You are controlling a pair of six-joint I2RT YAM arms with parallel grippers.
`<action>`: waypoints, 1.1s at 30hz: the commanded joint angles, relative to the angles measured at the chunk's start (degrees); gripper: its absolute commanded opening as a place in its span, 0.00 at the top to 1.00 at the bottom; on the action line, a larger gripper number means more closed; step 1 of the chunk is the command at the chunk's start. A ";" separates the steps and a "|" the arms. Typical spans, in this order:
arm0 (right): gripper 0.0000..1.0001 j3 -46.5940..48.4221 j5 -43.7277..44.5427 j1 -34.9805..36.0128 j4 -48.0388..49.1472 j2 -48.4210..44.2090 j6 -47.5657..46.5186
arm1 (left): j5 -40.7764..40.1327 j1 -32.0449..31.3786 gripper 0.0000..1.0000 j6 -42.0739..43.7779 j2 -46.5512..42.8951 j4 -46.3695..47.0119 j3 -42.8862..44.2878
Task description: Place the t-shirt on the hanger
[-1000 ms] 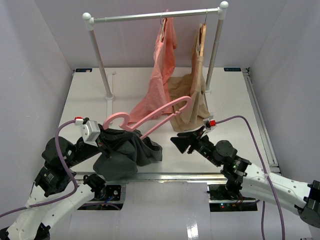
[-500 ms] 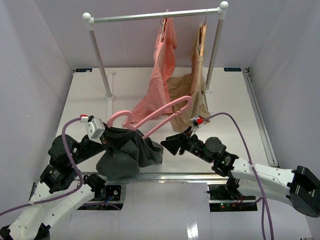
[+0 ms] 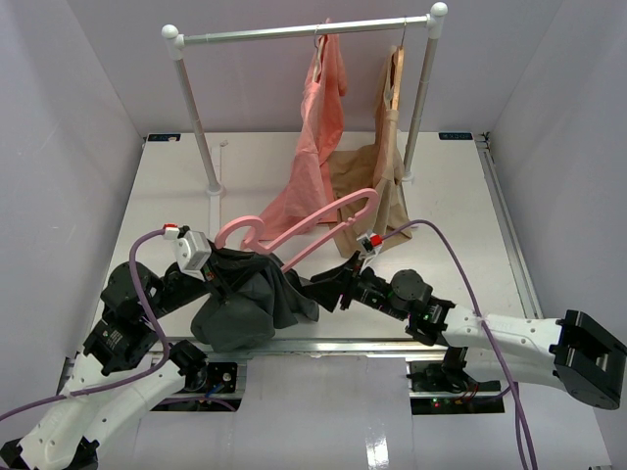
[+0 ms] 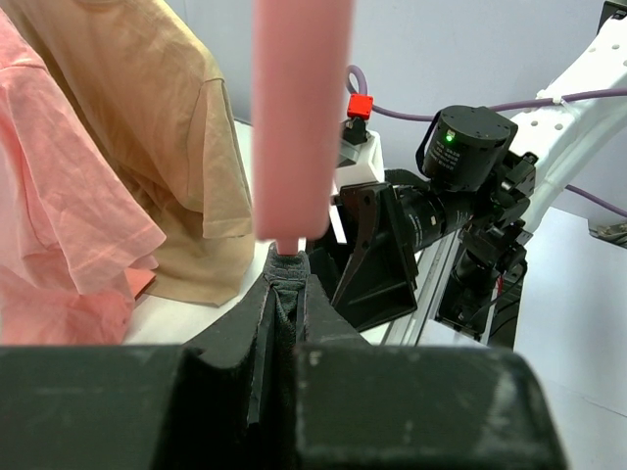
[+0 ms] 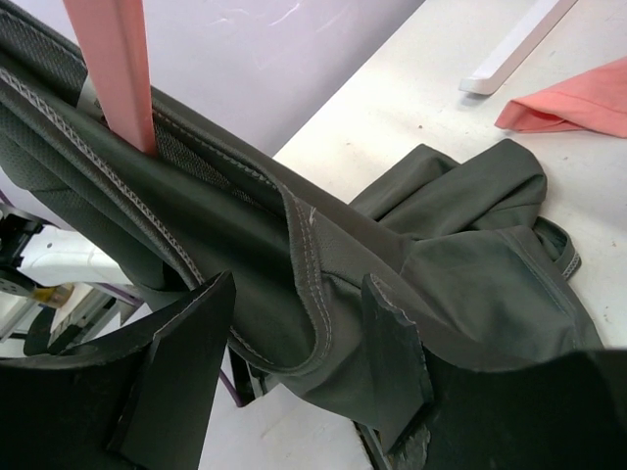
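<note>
The dark charcoal t-shirt (image 3: 245, 304) hangs bunched at the near-left of the table. My left gripper (image 3: 217, 272) is shut on its fabric. In the left wrist view the jaws (image 4: 284, 279) pinch a dark fold, and the pink hanger (image 4: 299, 117) rises straight from the tips. From there the hanger (image 3: 313, 223) slants up and to the right. My right gripper (image 3: 315, 291) is open at the t-shirt's right edge. In the right wrist view a stitched hem of the t-shirt (image 5: 323, 284) loops between its spread fingers (image 5: 186, 362), and the gripper (image 5: 294, 360) has not closed.
A white clothes rail (image 3: 294, 31) stands at the back. It carries a salmon-pink garment (image 3: 318, 147) and a tan garment (image 3: 377, 196) on a wooden hanger, and both drape down to the table (image 3: 460, 215) behind the pink hanger. A metal strip (image 3: 343, 345) marks the near edge.
My right arm has reached left until its open jaws stand around the t-shirt's hem. My left arm has shifted slightly right and kept its grip.
</note>
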 commanded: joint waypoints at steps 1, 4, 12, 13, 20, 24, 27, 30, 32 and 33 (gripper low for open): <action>0.39 3.52 0.32 1.61 2.06 2.24 -1.78 | -0.71 0.01 1.00 0.66 0.48 3.24 -0.18; 0.40 5.17 1.38 2.62 -1.13 4.64 -2.89 | -0.74 0.01 1.00 0.51 0.56 3.56 -0.40; 0.71 4.21 11.04 3.90 -5.93 4.68 -2.71 | -0.96 0.05 1.00 1.09 -0.30 3.07 0.24; 0.77 3.80 12.47 3.89 -6.84 4.01 -2.64 | -1.00 0.01 1.00 1.24 -0.34 2.73 0.50; 0.92 1.28 20.24 3.86 -11.07 -2.92 -4.06 | 0.90 0.01 1.00 1.56 -0.25 1.59 0.77; 0.92 1.14 26.75 3.81 -15.37 -7.10 -5.72 | 2.92 0.06 1.00 2.88 0.00 -0.59 1.18; 0.92 1.40 31.23 3.09 -19.30 -10.89 -6.48 | 4.88 0.01 1.00 4.76 0.44 -4.75 2.91; 0.92 1.74 34.17 1.88 -22.88 -14.73 -6.80 | 6.01 0.01 1.00 6.58 0.63 -8.78 4.55; 0.92 2.21 35.58 0.63 -24.93 -17.13 -7.21 | 6.76 0.01 1.00 7.70 0.58 -10.82 5.17; 0.92 2.54 36.08 0.16 -26.15 -18.48 -7.41 | 7.26 0.01 1.00 8.59 0.63 -11.79 5.39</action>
